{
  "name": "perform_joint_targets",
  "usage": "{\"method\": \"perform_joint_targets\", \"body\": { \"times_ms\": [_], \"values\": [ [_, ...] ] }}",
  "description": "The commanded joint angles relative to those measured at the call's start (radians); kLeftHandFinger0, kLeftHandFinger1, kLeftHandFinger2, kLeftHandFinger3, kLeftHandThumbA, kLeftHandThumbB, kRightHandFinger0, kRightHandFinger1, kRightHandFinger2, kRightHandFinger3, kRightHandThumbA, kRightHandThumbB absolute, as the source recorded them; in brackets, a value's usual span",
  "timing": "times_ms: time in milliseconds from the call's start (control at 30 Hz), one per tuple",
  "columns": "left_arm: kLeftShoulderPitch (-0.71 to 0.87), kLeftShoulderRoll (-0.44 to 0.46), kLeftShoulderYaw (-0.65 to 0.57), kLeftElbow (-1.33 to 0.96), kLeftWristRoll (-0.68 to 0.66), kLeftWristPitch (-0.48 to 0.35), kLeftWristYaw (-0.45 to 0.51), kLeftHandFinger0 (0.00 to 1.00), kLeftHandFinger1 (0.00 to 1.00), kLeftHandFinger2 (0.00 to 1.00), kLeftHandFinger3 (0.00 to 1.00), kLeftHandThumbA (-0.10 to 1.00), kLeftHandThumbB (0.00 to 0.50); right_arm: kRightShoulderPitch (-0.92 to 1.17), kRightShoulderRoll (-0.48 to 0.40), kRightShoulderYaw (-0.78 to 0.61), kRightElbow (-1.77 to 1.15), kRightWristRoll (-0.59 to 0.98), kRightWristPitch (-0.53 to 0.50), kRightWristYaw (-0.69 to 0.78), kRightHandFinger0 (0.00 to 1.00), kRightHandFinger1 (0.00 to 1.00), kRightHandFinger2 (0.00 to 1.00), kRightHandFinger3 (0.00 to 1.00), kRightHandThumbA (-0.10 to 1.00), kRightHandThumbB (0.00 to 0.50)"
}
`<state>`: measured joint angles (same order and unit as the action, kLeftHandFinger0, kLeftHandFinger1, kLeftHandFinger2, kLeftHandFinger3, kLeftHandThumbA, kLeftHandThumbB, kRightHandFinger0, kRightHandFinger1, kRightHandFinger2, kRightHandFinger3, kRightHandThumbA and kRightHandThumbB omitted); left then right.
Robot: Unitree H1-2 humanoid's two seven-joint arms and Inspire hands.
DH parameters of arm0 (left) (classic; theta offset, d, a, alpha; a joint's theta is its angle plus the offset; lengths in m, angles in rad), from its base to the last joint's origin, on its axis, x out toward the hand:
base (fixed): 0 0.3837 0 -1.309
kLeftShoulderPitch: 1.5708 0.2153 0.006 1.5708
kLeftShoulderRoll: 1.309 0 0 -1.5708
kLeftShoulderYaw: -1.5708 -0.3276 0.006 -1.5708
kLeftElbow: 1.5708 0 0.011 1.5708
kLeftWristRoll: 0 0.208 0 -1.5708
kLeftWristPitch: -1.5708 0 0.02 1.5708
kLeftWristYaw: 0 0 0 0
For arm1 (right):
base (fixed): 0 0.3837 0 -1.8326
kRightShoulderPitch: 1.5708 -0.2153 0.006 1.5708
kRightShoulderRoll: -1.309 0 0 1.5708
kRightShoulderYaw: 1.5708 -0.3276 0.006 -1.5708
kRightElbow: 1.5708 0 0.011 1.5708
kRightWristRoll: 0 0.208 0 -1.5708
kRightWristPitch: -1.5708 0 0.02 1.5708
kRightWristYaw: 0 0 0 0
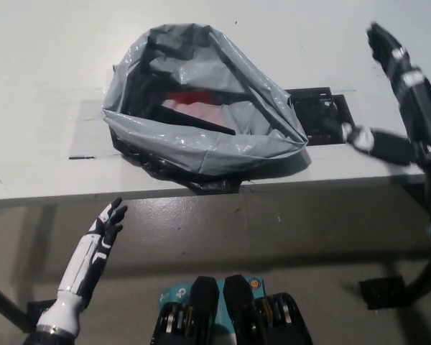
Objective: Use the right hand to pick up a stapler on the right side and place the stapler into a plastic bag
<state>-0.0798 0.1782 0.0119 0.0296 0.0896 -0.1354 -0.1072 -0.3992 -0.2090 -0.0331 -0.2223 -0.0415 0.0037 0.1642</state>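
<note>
A grey plastic bag (201,136) lies on the white table (43,86) with its mouth open toward me. Inside it shows something red and pink (194,102); I cannot tell whether that is the stapler. My black right hand (408,108) hovers at the table's right edge, right of the bag and apart from it. It is open, fingers spread, holding nothing. My white left hand (97,248) rests open at the lower left, below the table's front edge.
A black rectangular pad (322,115) lies on the table just right of the bag, partly under its rim. A taped outline (82,136) marks the table left of the bag. Grey floor (273,230) lies below the front edge.
</note>
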Motion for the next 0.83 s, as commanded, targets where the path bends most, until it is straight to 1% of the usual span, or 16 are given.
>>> {"method": "perform_joint_targets", "body": {
  "times_ms": [0,33,100,133,167,200,267,300,367,400,500,533,567,633,667,800],
  "values": [
    [-0.074,0.015,-0.001,-0.038,-0.012,-0.029,-0.004,1.0,1.0,1.0,1.0,1.0,0.177,0.161,0.036,0.009,-0.429,0.082,-0.336,-0.029,1.0,1.0,1.0,1.0,1.0,0.368],
    [-0.06,0.015,-0.003,-0.038,-0.015,-0.036,-0.009,1.0,1.0,1.0,1.0,1.0,0.167,0.196,0.059,0.028,-0.321,0.036,-0.401,-0.034,1.0,1.0,1.0,1.0,1.0,0.319],
    [-0.036,0.012,-0.007,-0.042,-0.019,-0.041,-0.013,1.0,1.0,1.0,1.0,1.0,0.172,0.24,0.086,0.038,-0.199,-0.041,-0.445,-0.061,1.0,1.0,1.0,1.0,1.0,0.323],
    [-0.022,0.01,-0.008,-0.048,-0.021,-0.037,-0.014,1.0,1.0,1.0,1.0,1.0,0.185,0.26,0.106,0.046,-0.11,-0.053,-0.458,-0.073,1.0,1.0,1.0,1.0,1.0,0.33],
    [-0.008,0.009,-0.01,-0.055,-0.019,-0.033,-0.014,1.0,1.0,1.0,1.0,1.0,0.187,0.28,0.121,0.05,-0.054,-0.064,-0.466,-0.082,1.0,1.0,1.0,1.0,1.0,0.329],
    [0.005,0.01,-0.011,-0.061,-0.018,-0.03,-0.015,1.0,1.0,1.0,1.0,1.0,0.185,0.295,0.127,0.056,-0.02,-0.079,-0.471,-0.093,1.0,1.0,1.0,1.0,1.0,0.323],
    [0.046,0.015,-0.016,-0.068,-0.016,-0.035,-0.021,1.0,1.0,1.0,1.0,1.0,0.188,0.32,0.13,0.081,0.15,-0.118,-0.474,-0.124,1.0,1.0,1.0,1.0,1.0,0.313],
    [0.057,0.016,-0.018,-0.066,-0.014,-0.04,-0.022,1.0,1.0,1.0,1.0,1.0,0.187,0.331,0.135,0.084,0.179,-0.118,-0.474,-0.128,1.0,1.0,1.0,1.0,1.0,0.298],
    [0.063,0.014,-0.024,-0.056,-0.008,-0.053,-0.02,1.0,1.0,1.0,1.0,1.0,0.183,0.327,0.144,0.079,0.28,-0.107,-0.474,-0.139,1.0,1.0,1.0,1.0,0.92,0.307],
    [0.066,0.012,-0.026,-0.052,-0.002,-0.057,-0.017,1.0,1.0,1.0,1.0,1.0,0.19,0.327,0.144,0.077,0.307,-0.097,-0.474,-0.138,1.0,1.0,1.0,1.0,0.95,0.329],
    [0.096,0.013,-0.027,-0.051,0.004,-0.063,-0.012,1.0,1.0,1.0,1.0,1.0,0.197,0.339,0.144,0.08,0.386,-0.08,-0.474,-0.139,1.0,1.0,1.0,1.0,0.95,0.327],
    [0.102,0.014,-0.026,-0.051,0.002,-0.062,-0.012,1.0,1.0,1.0,1.0,1.0,0.192,0.339,0.141,0.084,0.411,-0.079,-0.474,-0.143,1.0,1.0,1.0,1.0,0.95,0.314],
    [0.106,0.015,-0.026,-0.05,0.002,-0.063,-0.012,1.0,1.0,1.0,1.0,1.0,0.192,0.34,0.139,0.088,0.42,-0.08,-0.474,-0.147,1.0,1.0,1.0,1.0,0.95,0.313],
    [0.122,0.014,-0.028,-0.056,0.0,-0.06,-0.012,1.0,1.0,1.0,1.0,1.0,0.192,0.349,0.133,0.1,0.453,-0.083,-0.474,-0.161,1.0,1.0,1.0,1.0,0.97,0.322],
    [0.12,0.013,-0.03,-0.052,0.001,-0.062,-0.012,1.0,1.0,1.0,1.0,1.0,0.192,0.347,0.135,0.093,0.464,-0.071,-0.474,-0.155,1.0,1.0,1.0,1.0,0.96,0.337],
    [0.153,0.015,-0.035,-0.059,0.014,-0.063,-0.007,1.0,1.0,1.0,1.0,1.0,0.201,0.373,0.132,0.104,0.474,-0.069,-0.474,-0.153,1.0,1.0,1.0,1.0,0.94,0.334]
  ]
}}
